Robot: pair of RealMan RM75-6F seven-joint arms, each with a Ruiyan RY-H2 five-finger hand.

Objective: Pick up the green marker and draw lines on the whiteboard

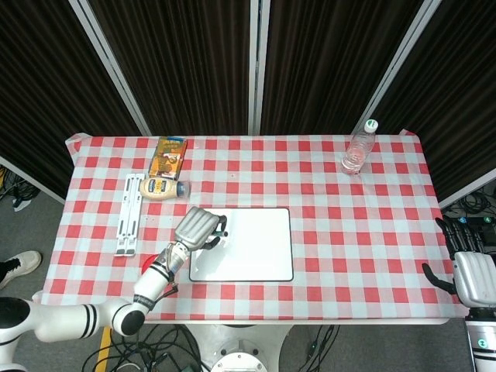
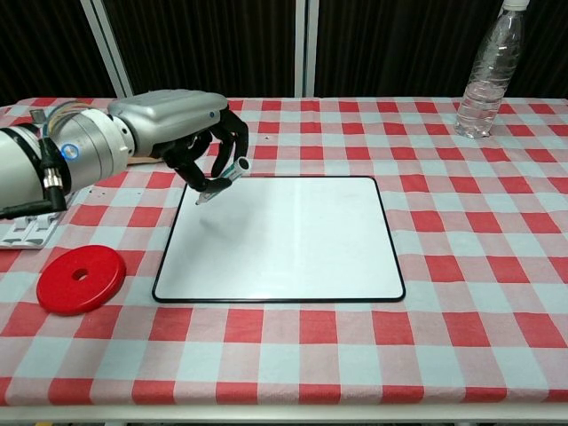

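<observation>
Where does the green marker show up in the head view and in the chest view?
Head view: the green marker sits left of centre, in the left hand, over the whiteboard's left edge.
Chest view: the marker is upper left, tilted, pinched by the fingers above the board's top-left corner.
Shared landmark: the water bottle at the far right.

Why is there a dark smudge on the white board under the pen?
Chest view: that smudge is a soft shadow on the white rectangular whiteboard, cast by the left hand holding the green marker. Head view: the hand covers that spot, so no shadow shows.
</observation>
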